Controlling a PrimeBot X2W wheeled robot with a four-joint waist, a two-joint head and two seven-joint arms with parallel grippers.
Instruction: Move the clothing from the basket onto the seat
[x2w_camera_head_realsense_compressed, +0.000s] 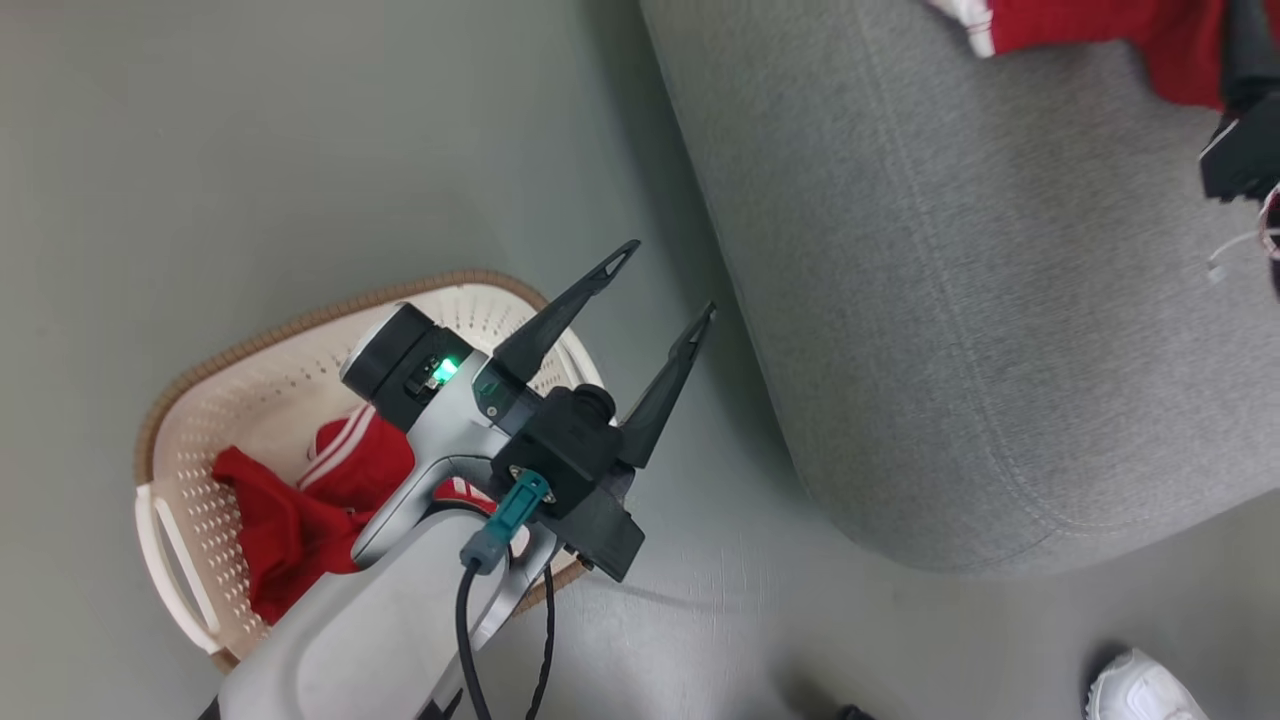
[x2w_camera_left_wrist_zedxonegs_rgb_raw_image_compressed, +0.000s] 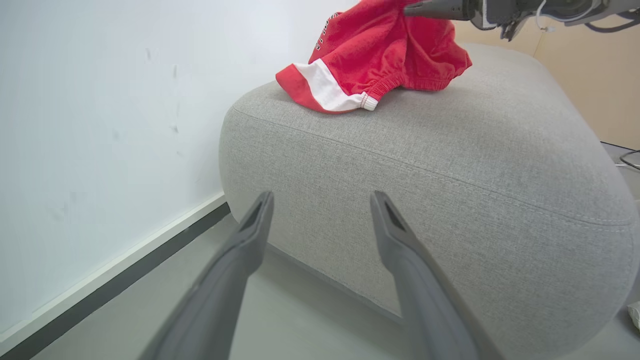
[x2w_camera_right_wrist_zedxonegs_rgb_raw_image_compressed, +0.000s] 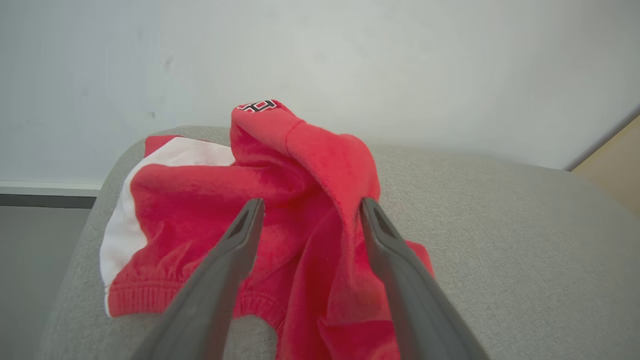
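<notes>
The left gripper (x2w_camera_head_realsense_compressed: 669, 278) hangs over the grey floor (x2w_camera_head_realsense_compressed: 250, 150), between the basket (x2w_camera_head_realsense_compressed: 260, 400) at 8 o'clock in the head view and the sofa (x2w_camera_head_realsense_compressed: 950, 300) at 3 o'clock. Its jaws are spread wide and hold nothing. Red clothing with white stripes (x2w_camera_head_realsense_compressed: 280, 520) lies bunched in the bottom of the basket, partly hidden behind the left arm.

A second red garment (x2w_camera_right_wrist_zedxonegs_rgb_raw_image_compressed: 300, 175) with a white panel sits on top of the sofa, near the end closest to the white wall (x2w_camera_left_wrist_zedxonegs_rgb_raw_image_compressed: 100, 100). The right gripper (x2w_camera_right_wrist_zedxonegs_rgb_raw_image_compressed: 311, 200) is right at it, jaws apart, with a raised fold of fabric standing between them. That fold may be touching one finger; I cannot tell for sure. A white shoe (x2w_camera_head_realsense_compressed: 1140, 690) shows on the floor at 5 o'clock in the head view.
</notes>
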